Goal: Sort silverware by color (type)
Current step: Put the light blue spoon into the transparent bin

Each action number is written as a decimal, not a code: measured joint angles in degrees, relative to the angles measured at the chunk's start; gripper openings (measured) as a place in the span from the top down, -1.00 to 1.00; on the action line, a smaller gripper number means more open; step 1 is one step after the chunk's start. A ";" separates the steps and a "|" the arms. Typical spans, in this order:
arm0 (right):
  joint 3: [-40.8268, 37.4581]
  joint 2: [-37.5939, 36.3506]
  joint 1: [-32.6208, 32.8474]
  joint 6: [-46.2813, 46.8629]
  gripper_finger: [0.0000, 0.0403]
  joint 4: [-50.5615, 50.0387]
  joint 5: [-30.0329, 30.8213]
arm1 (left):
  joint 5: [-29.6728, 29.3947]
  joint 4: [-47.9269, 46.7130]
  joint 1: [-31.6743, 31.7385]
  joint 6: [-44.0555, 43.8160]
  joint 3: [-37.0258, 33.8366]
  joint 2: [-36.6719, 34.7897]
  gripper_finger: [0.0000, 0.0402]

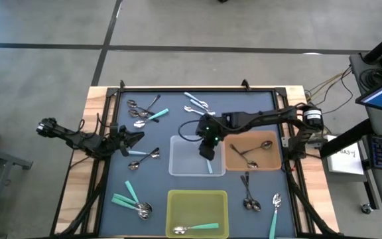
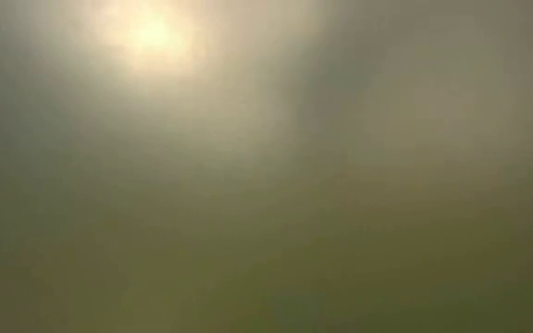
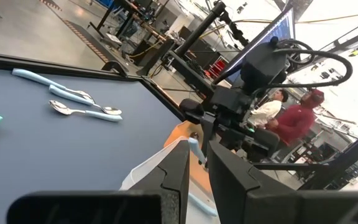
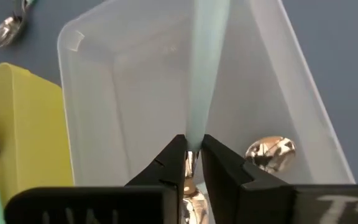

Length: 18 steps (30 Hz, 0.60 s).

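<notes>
No readable writing or brand anywhere you look; the white paper sheet (image 1: 345, 158) off the table's right edge has print too small to make out.

Your right gripper (image 4: 192, 155) sits over the clear rectangular plastic bin (image 1: 192, 155) at table centre, fingers (image 4: 166, 163) nearly together, pinching the neck of a light-blue-handled spoon with shiny metal bowl (image 4: 205, 74). The handle reaches out over the clear bin. The right wrist view alone shows that pinch; from above the gripper (image 1: 206, 147) hides it (the handle that shows is another spoon's, lying in the bin).

Your left gripper (image 1: 132, 138) waits over the table's left side, fingers (image 3: 178, 180) close together with a narrow gap, nothing between them.

The low view gives you nothing, just a yellowish blur.

Around:
- brown translucent bin (image 1: 254, 153) just right of the clear one, 2 all-metal spoons (image 1: 257, 146) inside
- yellow-green bin (image 1: 198, 212) at the near edge, 1 teal-handled spoon (image 1: 197, 228) inside
- loose spoons spread on the dark blue table mat (image 1: 164, 179): far left, far centre, near left, near right

The left wrist view shows you 2 people (image 3: 291, 115) seated beyond the table, plus 3 light-blue spoons (image 3: 82, 106) on the mat.
</notes>
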 joint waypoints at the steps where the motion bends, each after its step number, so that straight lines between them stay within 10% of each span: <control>1: 0.22 0.00 0.00 -0.41 0.76 -0.12 0.00 | 0.01 0.00 0.00 -0.01 0.00 0.00 0.80; 18: 6.34 0.00 -4.39 -6.62 0.51 -0.31 8.09 | 0.01 0.00 0.00 0.00 0.00 -0.01 0.80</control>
